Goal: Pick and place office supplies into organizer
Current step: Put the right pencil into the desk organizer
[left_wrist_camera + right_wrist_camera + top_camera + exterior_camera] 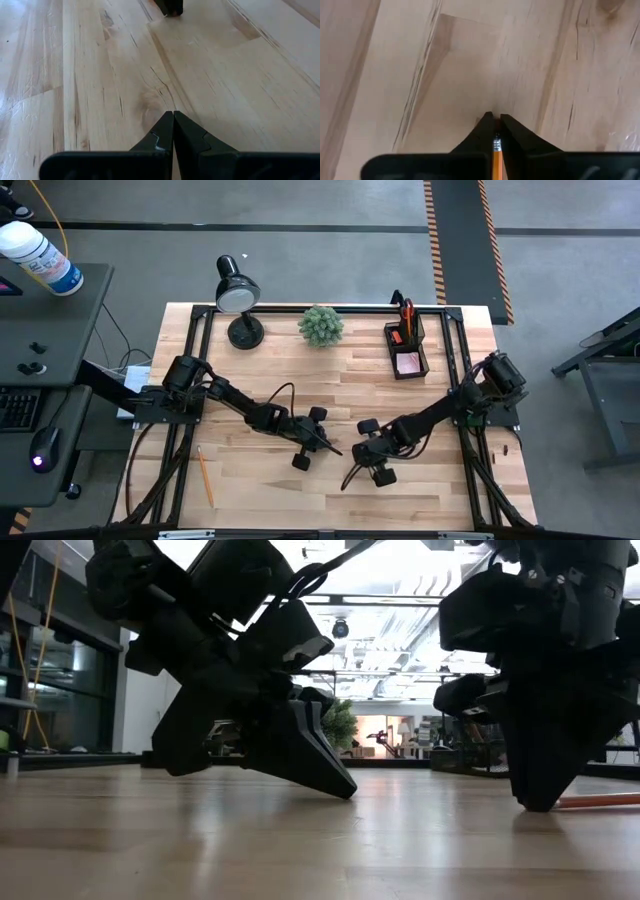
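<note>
My right gripper (494,118) points steeply down at the table's middle (360,465) and is shut on an orange pencil (496,162). In the low view the pencil (600,801) runs out sideways from the fingers (540,802). My left gripper (173,114) is shut on nothing and slants down just beside it (336,449), its tips (345,790) low over the wood. A second orange pencil (204,475) lies flat near the table's left front. The black mesh organizer (406,345) stands at the far right, holding red-handled scissors and a pink pad. My right gripper pinches the pencil between its two fingers, right by the metal ferrule (496,144) at one end. The fingers come from above, steeply slanted, and lie across the pencil. The rest of the pencil's shaft (605,801) lies level on the table.
A black desk lamp (238,295) and a small green plant (321,325) stand along the far edge, left of the organizer. Black frame rails (462,370) border the wooden top (260,370) on both sides.
</note>
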